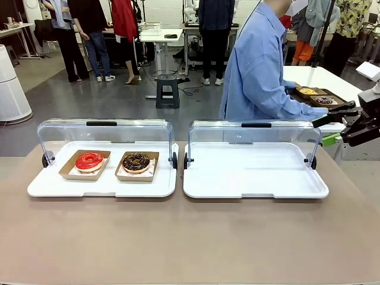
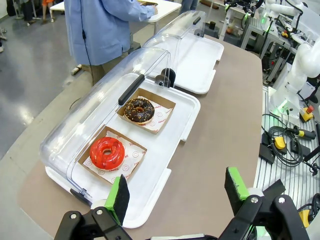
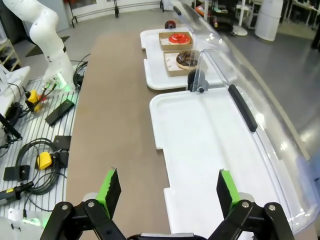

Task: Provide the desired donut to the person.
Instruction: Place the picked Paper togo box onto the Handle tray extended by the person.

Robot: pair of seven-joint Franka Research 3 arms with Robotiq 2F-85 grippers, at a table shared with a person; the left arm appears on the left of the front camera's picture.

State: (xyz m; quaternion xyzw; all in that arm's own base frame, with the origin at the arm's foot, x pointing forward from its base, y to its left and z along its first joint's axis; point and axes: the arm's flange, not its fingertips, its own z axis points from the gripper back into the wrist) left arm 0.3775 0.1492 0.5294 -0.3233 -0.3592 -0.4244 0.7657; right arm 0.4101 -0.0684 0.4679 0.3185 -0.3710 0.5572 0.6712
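Note:
A red-glazed donut (image 1: 89,160) and a chocolate donut (image 1: 136,161) each lie in a cardboard tray on the left white serving tray (image 1: 101,185), whose clear lid is raised. The person (image 1: 261,65) in a light blue shirt stands at the far side, turned toward a side table. My left gripper (image 2: 177,192) hangs open above the table's left end, with the red donut (image 2: 107,152) and the chocolate donut (image 2: 139,110) ahead of it. My right gripper (image 1: 330,126) is open at the right edge, beside the second tray (image 3: 215,145).
The second white tray (image 1: 255,172) has its clear lid (image 1: 255,133) raised. A white side table (image 1: 320,80) at the far right carries more boxed donuts (image 1: 316,95), with the person's hand by them. Cables and controllers (image 3: 40,160) lie beside the table. Other people stand far off.

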